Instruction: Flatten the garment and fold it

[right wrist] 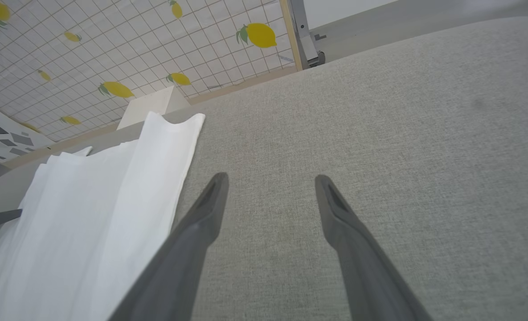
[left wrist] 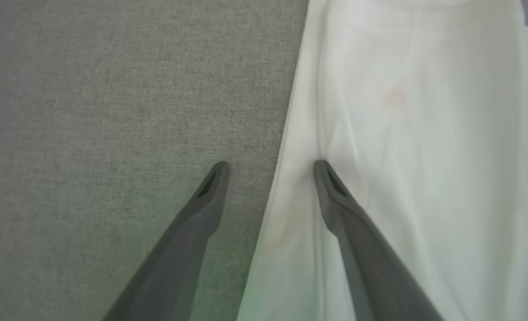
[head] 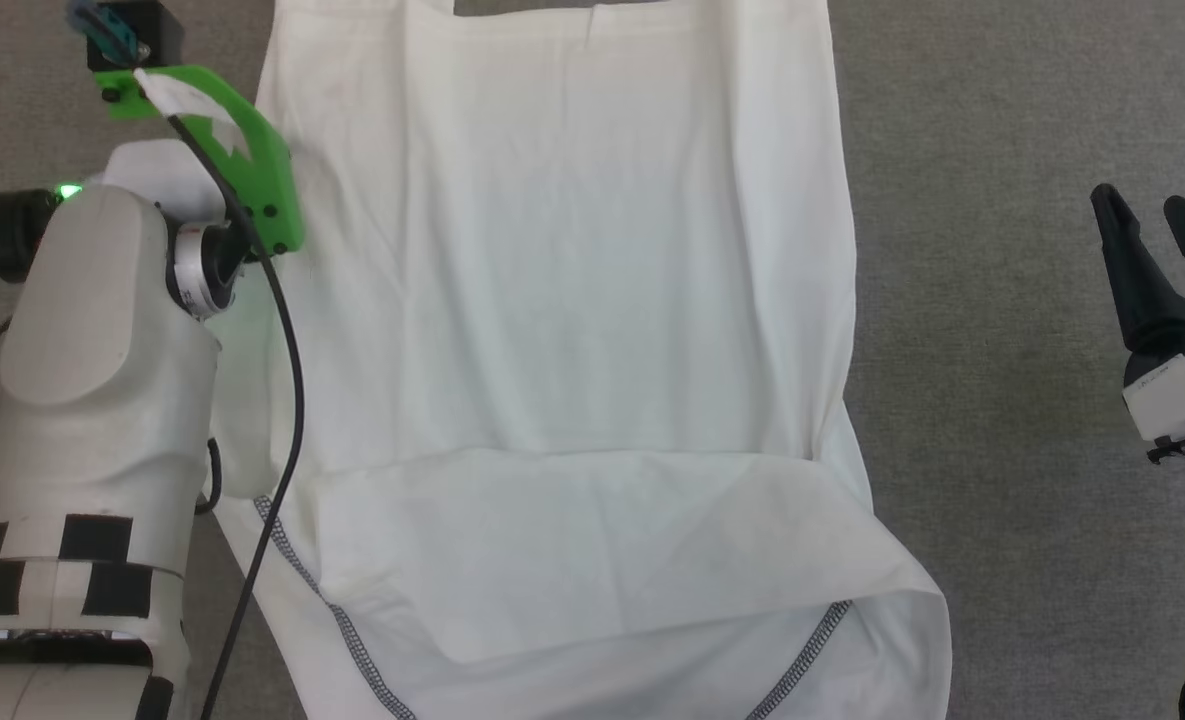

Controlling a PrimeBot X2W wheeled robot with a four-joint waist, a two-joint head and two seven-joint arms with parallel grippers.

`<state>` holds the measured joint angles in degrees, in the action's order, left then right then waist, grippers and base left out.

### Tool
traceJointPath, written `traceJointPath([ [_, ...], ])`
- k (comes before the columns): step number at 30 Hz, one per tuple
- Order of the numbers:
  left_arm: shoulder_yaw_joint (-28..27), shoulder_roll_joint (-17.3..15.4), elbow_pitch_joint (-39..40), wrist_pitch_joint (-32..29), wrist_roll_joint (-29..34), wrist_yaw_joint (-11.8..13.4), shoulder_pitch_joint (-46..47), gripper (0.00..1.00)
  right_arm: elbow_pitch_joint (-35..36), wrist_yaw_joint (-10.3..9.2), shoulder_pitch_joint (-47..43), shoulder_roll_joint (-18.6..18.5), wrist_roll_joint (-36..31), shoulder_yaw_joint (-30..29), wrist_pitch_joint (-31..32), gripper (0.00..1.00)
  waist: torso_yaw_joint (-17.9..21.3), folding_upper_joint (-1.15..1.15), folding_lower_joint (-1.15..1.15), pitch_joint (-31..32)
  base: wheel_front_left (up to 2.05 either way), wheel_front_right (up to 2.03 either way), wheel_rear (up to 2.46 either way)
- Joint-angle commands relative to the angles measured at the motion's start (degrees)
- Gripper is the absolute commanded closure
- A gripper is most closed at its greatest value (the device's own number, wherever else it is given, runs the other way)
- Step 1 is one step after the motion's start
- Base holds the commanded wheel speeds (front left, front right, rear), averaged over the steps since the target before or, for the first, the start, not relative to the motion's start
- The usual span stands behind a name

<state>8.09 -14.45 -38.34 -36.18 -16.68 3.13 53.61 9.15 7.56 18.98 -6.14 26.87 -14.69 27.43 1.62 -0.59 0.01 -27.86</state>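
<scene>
**Lined up for a fold**

We see the shirt (head: pixel 572 300) spread lengthwise on the grey surface (head: pixel 972 300), running from the near edge of the head view to the far one. Its long sides lie fairly straight. At the near end a layer is doubled over the body, and the dark-stitched hem (head: pixel 352 630) peeks out at both lower corners. We judge the flattening largely done and the folding under way.

Our left arm (head: pixel 102 350) reaches along the shirt's left side, its green mount (head: pixel 252 170) over the fabric's margin. In the left wrist view the left gripper (left wrist: pixel 270 167) is spread wide and holds nothing. One finger is over bare grey, the other over white cloth, with the shirt's edge running between them. That straddle looks deliberate to us: closing here would pinch the left edge so it can be lifted across. We cannot tell whether the tips touch the fabric.

Our right gripper (head: pixel 1142 205) is also released and empty, fingers parted over bare grey, well apart from the shirt's right edge. We read it as parked clear, so it neither drags the cloth nor blocks a fold coming from the left.

A slack cable (head: pixel 287 400) from the left wrist drapes over the shirt's left side. We think it could snag or rumple the cloth as the arm moves.
</scene>
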Motion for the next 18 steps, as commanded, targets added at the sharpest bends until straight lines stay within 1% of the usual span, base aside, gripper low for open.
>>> traceJointPath([
  [1,0.82,-0.02,-1.03,-1.14,0.56,0.38,-0.38,0.0,0.49,-0.08,1.13,-0.15,0.41,-0.24,-0.48,0.0,1.28,0.58,-0.01,-1.78,0.0,0.0,0.0],
  [2,1.88,-0.16,-2.03,-3.23,1.38,1.16,-0.79,0.0,0.84,-0.08,1.28,-0.09,0.51,-0.27,-0.48,0.0,1.15,0.58,-0.01,-1.93,0.0,0.0,0.0],
  [5,2.07,0.16,-2.78,-5.69,0.93,1.65,-1.29,0.0,1.05,-0.08,1.24,-0.02,0.51,-0.19,-0.4,0.0,1.04,0.58,-0.01,-1.98,0.0,0.0,0.0],
  [6,2.19,0.12,-2.79,-5.99,1.01,1.86,-1.38,0.48,1.1,-0.08,1.23,0.0,0.49,-0.16,-0.38,0.0,1.02,0.58,-0.01,-2.01,0.0,0.0,0.0],
  [7,2.21,0.25,-2.78,-6.53,0.77,1.9,-1.52,0.78,1.13,-0.08,1.22,0.0,0.48,-0.1,-0.35,0.0,0.98,0.58,-0.01,-2.04,0.0,0.0,0.0],
  [8,2.1,0.37,-2.64,-6.7,0.47,1.88,-1.6,1.0,1.15,-0.08,1.21,-0.02,0.47,-0.05,-0.34,0.0,0.94,0.58,-0.01,-2.05,0.0,0.0,0.0],
  [13,1.77,1.06,-1.52,-7.42,-1.47,0.61,-2.1,1.0,0.99,-0.08,1.31,-0.2,0.54,-0.35,-0.46,0.0,0.62,0.58,-0.01,-2.04,0.0,0.0,0.0],
  [18,0.42,1.34,0.08,-4.47,-3.23,0.23,-2.08,1.0,0.65,-0.08,1.36,-0.19,0.21,-0.09,-0.51,0.0,0.49,0.58,-0.01,-1.72,0.0,0.0,0.0],
])
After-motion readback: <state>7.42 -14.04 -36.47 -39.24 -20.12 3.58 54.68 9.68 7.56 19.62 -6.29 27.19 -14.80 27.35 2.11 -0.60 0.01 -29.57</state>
